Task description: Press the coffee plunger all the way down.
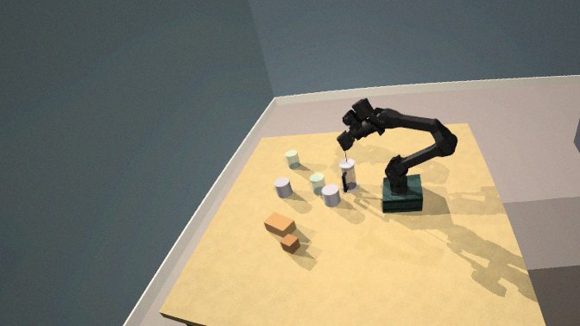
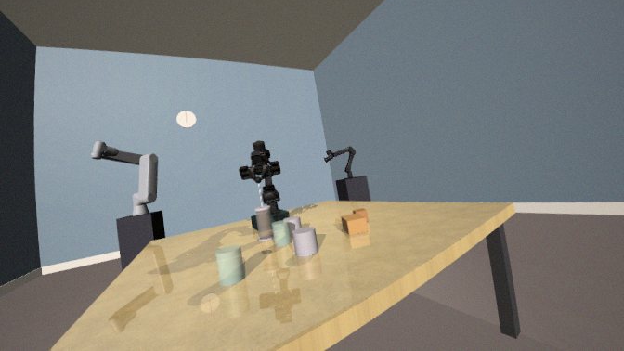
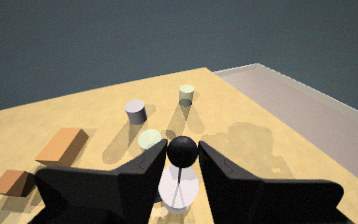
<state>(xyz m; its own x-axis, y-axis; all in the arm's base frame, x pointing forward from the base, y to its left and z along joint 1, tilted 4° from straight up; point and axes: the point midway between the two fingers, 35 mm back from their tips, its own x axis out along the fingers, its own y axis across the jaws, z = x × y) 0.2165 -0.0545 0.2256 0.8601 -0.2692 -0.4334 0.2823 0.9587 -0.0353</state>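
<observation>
My gripper [image 3: 182, 143] is closed on the black knob [image 3: 182, 151] at the top of the plunger, one finger on each side of the ball. Below the knob, the thin rod [image 3: 177, 187] runs down into the white lid of the coffee press [image 1: 348, 175], which stands upright on the counter [image 1: 388, 266] just in front of my base. The rod stands well above the lid, so I judge the grasp complete and the pressing step not yet begun. The next move calls for a straight vertical push along the rod, with no sideways load, so the press neither tips nor slides. Cups [image 1: 330, 195] and blocks [image 1: 280, 223] stand nearby, apart from the press. No brand, label or writing is legible anywhere.
</observation>
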